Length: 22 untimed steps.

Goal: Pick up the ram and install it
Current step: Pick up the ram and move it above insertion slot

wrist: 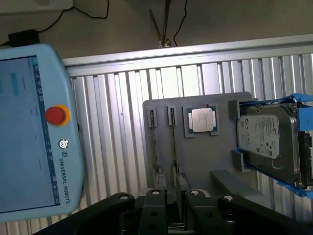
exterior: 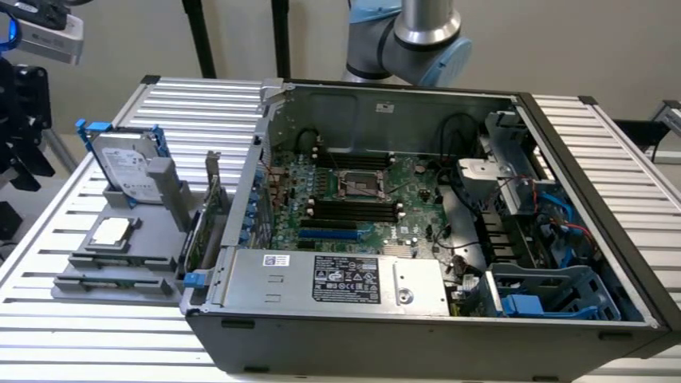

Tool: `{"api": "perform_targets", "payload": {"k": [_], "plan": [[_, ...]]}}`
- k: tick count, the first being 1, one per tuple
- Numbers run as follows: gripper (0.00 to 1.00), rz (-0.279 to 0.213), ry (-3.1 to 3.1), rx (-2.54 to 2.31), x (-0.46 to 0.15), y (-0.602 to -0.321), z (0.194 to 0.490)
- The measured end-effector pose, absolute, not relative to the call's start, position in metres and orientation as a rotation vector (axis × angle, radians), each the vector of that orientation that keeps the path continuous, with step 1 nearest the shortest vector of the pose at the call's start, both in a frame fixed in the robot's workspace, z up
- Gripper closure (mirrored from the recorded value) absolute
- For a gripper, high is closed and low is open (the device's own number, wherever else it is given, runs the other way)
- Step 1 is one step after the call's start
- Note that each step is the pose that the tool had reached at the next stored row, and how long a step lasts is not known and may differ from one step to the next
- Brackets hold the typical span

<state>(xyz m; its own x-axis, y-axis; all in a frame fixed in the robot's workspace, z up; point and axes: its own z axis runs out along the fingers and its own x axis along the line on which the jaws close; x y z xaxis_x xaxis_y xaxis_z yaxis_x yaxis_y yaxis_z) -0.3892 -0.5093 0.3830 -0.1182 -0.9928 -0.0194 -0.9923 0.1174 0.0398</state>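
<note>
The ram [wrist: 173, 142] stands on edge in the gray holder [wrist: 225, 161] beside the processor [wrist: 202, 120], its length running toward the claw [wrist: 174, 196] — jaws apart.

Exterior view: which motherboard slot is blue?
The slot closest to the silver power supply; the slots between it and the CPU socket are black.

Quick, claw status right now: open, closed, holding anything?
Claw: open, cannot tell how far, not holding anything; it hangs over the gray tray.
</note>
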Motion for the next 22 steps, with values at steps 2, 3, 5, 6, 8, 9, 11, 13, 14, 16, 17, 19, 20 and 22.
{"api": "perform_targets", "payload": {"k": [2, 3, 5, 6, 8, 9, 11, 13, 14, 16, 17, 19, 20, 22], "plan": [[0.64, -0.067, -2.339, 2.078, -0.389, -0.509, 0.382], [0.64, -0.067, -2.339, 2.079, -0.389, -0.509, 0.381], [0.58, -0.067, -2.338, 2.079, -0.389, -0.510, 0.377], [0.58, -0.067, -2.338, 2.080, -0.389, -0.510, 0.376], [0.58, -0.067, -2.337, 2.081, -0.389, -0.510, 0.372], [0.58, -0.067, -2.337, 2.081, -0.389, -0.510, 0.370], [0.58, -0.067, -2.336, 2.082, -0.389, -0.511, 0.367], [0.58, -0.067, -2.335, 2.083, -0.389, -0.511, 0.363], [0.58, -0.067, -2.335, 2.083, -0.389, -0.511, 0.361], [0.58, -0.067, -2.335, 2.083, -0.389, -0.511, 0.357], [0.58, -0.067, -2.334, 2.084, -0.389, -0.512, 0.356], [0.58, -0.067, -2.333, 2.085, -0.389, -0.512, 0.352], [0.58, -0.067, -2.333, 2.085, -0.389, -0.512, 0.350], [0.58, -0.067, -2.332, 2.086, -0.389, -0.512, 0.346]]}}
